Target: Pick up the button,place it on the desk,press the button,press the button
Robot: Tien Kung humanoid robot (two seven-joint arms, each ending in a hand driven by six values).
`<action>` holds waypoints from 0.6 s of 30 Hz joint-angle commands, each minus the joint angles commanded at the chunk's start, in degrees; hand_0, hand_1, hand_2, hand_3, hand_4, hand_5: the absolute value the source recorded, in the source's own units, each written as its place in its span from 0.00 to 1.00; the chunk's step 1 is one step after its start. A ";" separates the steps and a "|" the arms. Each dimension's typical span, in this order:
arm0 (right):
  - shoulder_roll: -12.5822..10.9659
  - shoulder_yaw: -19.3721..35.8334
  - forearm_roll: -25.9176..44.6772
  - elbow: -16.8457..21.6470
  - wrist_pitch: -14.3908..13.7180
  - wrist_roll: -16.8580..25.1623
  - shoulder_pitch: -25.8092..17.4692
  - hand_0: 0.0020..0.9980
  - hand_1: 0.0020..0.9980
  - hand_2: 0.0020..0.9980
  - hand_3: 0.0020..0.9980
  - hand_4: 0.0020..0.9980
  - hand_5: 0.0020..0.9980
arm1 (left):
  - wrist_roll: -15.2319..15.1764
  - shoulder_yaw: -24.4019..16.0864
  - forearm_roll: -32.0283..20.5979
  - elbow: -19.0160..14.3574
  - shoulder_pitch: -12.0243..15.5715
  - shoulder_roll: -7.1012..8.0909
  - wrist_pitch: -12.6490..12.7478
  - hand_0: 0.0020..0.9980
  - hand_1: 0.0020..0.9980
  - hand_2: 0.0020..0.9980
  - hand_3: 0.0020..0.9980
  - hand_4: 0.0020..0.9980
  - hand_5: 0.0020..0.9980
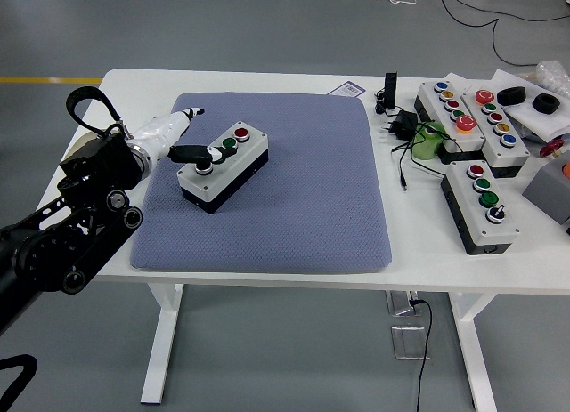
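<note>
White table (267, 283), grey floor (223, 25)

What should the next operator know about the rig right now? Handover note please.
Left hand: over the blue mat's left part, one dark finger stretched to the button box, holding nothing.
Right hand: not in view.
Button box: on the mat, at an angle, red, green and black buttons on top.
Done: box appears placed.
Left: the presses; I cannot tell whether either has happened. Fingertip is near the green button; contact unclear.
Spare button boxes sit at the table's right.
</note>
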 joint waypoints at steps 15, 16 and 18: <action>-0.08 0.46 -0.75 0.00 -0.05 -0.03 -0.15 0.67 0.61 0.65 0.67 0.31 0.33 | 6.82 4.23 -0.10 7.45 -4.08 -4.40 1.14 0.98 1.00 1.00 1.00 1.00 0.75; -0.07 0.55 -0.86 0.00 -0.07 -0.05 -0.15 0.67 0.61 0.65 0.67 0.31 0.33 | 6.94 4.32 0.04 8.16 -4.32 -4.71 1.30 0.98 1.00 1.00 1.00 1.00 0.75; -0.09 0.54 -0.90 0.00 -0.07 -0.02 -0.16 0.67 0.61 0.65 0.67 0.31 0.33 | 7.24 4.62 0.41 9.69 -4.91 -5.42 1.82 0.98 1.00 1.00 1.00 1.00 0.75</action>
